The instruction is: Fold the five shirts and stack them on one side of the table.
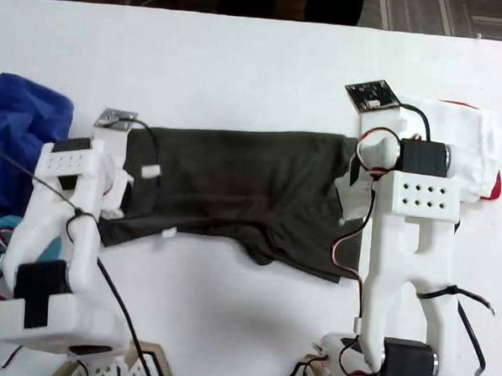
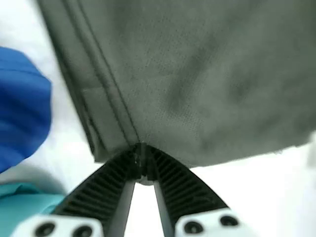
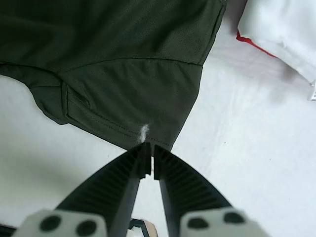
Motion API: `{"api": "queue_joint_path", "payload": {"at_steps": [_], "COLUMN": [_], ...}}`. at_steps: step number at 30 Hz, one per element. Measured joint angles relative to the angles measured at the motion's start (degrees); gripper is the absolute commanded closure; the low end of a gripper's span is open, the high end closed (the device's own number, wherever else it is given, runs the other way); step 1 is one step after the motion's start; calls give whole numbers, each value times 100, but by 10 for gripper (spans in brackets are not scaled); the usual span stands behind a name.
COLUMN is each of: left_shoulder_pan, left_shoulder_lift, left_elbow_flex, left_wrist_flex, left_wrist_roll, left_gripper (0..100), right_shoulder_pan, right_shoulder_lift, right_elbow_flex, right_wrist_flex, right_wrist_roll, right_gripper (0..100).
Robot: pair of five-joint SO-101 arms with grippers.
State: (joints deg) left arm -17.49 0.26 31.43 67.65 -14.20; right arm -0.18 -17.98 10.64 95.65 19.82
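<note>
Tabletop bears dark shirt; left claw, right claw pinch it.

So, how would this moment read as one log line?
left end effector: shut on dark shirt | right end effector: shut on dark shirt

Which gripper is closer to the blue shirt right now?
Left. The left gripper pinches the dark shirt beside the blue shirt; the right gripper pinches its far end.

White arms, black ribbed hands
</note>
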Motion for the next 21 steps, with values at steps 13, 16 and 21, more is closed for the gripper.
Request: {"api": "queue_joint_path", "payload": {"at_steps": [13,16,21], "left_shoulder_pan": [-158,-158,-158], "left_shoulder_lift": [1160,1160,1196], "left_elbow_flex": [-1178,-1705,-2382], "left_wrist_flex": [-360,-9,607], "left_wrist_roll": [185,316,369], "left_gripper": [975,975,975], "right_shoulder_pan": [0,0,0], "right_shoulder_lift": [0,0,0], "right_elbow_flex": [0,0,0], "right_wrist_flex": [0,0,0], "right_wrist_roll": [0,0,0], "right_gripper": [979,979,979]}}
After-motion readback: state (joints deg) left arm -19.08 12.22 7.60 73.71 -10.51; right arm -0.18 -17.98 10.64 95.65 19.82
